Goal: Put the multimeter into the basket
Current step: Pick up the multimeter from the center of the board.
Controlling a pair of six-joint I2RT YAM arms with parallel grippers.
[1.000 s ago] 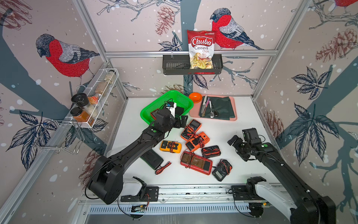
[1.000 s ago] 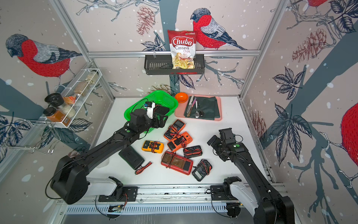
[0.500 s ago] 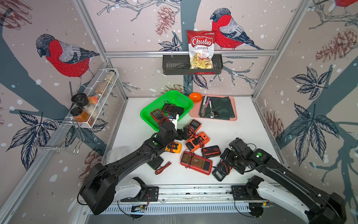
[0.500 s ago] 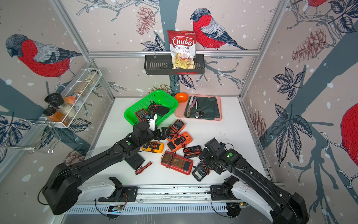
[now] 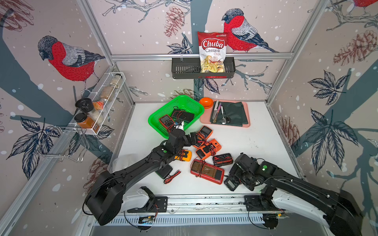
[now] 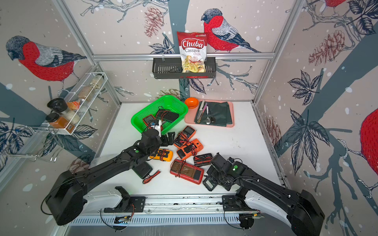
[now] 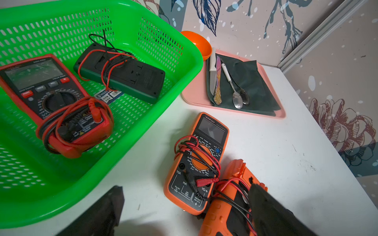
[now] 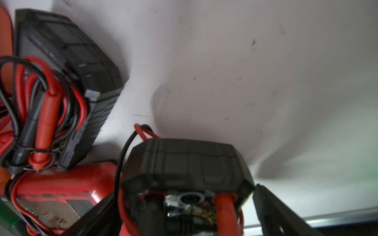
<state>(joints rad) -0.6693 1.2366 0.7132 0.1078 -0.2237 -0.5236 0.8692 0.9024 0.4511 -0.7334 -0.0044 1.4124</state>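
Open table (image 5: 257,147) right of multimeter cluster (image 5: 207,152); two meters (image 5: 166,121) inside basket (image 5: 181,101).

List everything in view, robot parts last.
basket: 1, bright green, back of table, left of centre
multimeters in basket: 2, red and dark green, on its floor
multimeters on table: 7, two orange, two black, yellow, red, dark green; clustered mid-table to front
tray: 1, pink, back right, holding dark cloth and cutlery
bowl: 1, orange, between basket and tray
chips bag: 1, red-white, in black wall shelf
spice jars: several, in white wire rack, left wall
left end effector: 1, black, open, over orange multimeters
right end effector: 1, black, open, straddling a black multimeter at front
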